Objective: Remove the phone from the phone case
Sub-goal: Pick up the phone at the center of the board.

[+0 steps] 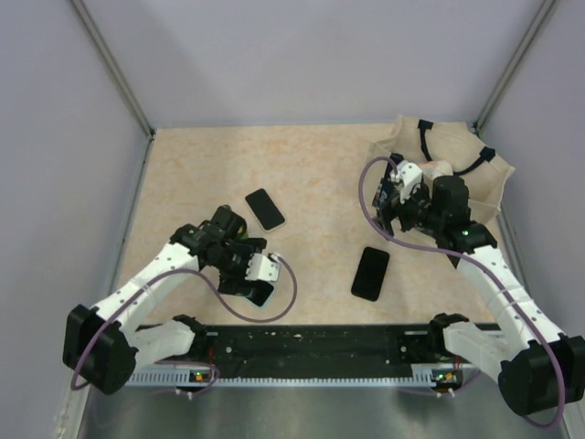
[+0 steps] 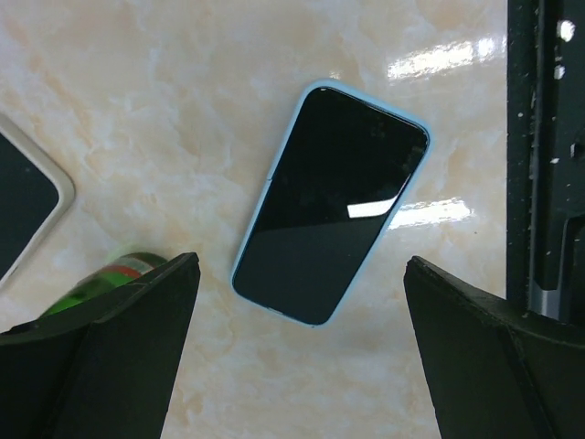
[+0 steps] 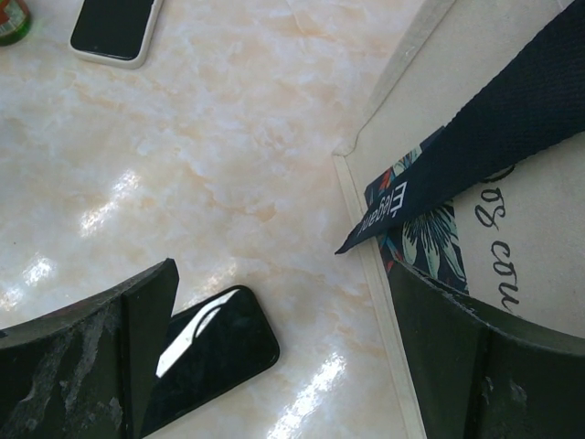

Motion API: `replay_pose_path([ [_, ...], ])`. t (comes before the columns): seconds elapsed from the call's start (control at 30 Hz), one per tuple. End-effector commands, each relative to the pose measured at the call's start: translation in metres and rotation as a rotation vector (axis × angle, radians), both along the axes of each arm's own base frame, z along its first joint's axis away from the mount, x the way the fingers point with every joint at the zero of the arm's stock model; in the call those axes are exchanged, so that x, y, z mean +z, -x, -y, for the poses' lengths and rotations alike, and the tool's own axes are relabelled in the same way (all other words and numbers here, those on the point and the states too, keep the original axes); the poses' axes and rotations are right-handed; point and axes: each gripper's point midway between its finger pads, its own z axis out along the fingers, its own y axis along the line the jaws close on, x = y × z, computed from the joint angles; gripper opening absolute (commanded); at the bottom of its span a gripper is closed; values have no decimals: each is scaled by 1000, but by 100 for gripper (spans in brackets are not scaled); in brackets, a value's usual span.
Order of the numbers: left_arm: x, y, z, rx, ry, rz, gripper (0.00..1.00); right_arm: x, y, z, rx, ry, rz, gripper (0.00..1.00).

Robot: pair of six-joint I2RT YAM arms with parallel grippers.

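A phone in a light blue case [image 2: 329, 201] lies screen up on the marble table, straight below my left gripper [image 2: 302, 265], whose jaws stand wide open above its lower end without touching it. From the top view most of this phone [image 1: 260, 294] is hidden under the left gripper [image 1: 251, 282]. A second phone in a white case [image 1: 265, 208] lies further back. A black phone [image 1: 370, 273] lies mid-table; its end [image 3: 215, 352] shows by the left finger of my open, empty right gripper [image 3: 283, 274], which hovers near the bag's edge.
A beige tote bag [image 1: 457, 160] with dark straps [image 3: 494, 151] lies at the back right. A small green and red object [image 2: 110, 274] sits by my left finger. The black base rail [image 1: 320, 343] runs along the near edge. Grey walls enclose the table.
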Motion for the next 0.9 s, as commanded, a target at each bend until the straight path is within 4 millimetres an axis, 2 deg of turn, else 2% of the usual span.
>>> replay_pose_path([
  [0.0,-21,-21,1,-80,-120,107,99,4,-4,-2,8,5,29,99],
  [0.03,-25,-22,3,-98,-134,115,99,3,-4,-2,8,8,29,99],
  [0.07,-29,-23,4,-115,-147,116,99,38,8,1,6,-19,148,99],
  [0.1,-33,-23,5,-128,-160,113,99,2,-3,-2,7,10,30,99],
  [0.33,-56,-22,1,-187,-242,87,99,2,-2,-2,12,9,29,99],
  [0.87,-78,-12,-6,-224,-267,63,99,2,-1,-3,15,6,29,99],
])
